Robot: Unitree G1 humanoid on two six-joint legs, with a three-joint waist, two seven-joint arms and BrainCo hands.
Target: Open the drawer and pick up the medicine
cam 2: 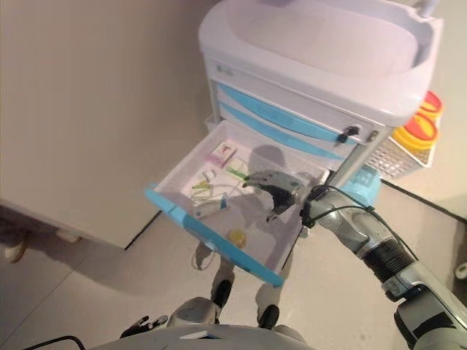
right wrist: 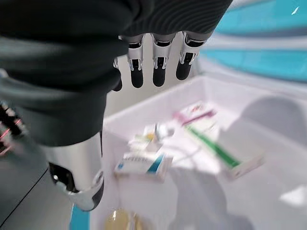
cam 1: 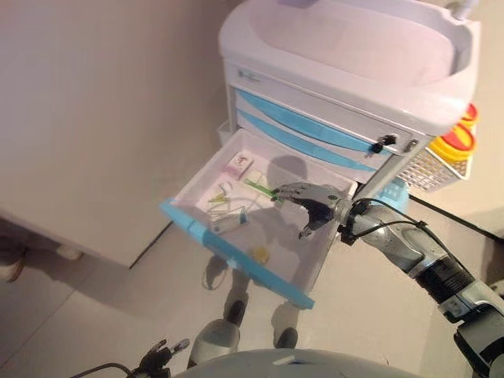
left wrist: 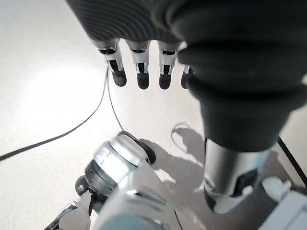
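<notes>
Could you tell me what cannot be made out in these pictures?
- Print on the medicine boxes in the open drawer: blurred, right wrist view.
- The yellow round item: too small in the eye views, cut off by the edge in the right wrist view.
- Basket contents: cut off, eye views.

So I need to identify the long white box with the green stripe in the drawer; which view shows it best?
The right wrist view: the long green-striped white box lies close and unobstructed. Both eye views show it small beside the right hand; the left wrist view misses it.

Right hand (cam 1: 309, 201) extended, fingers relaxed
</notes>
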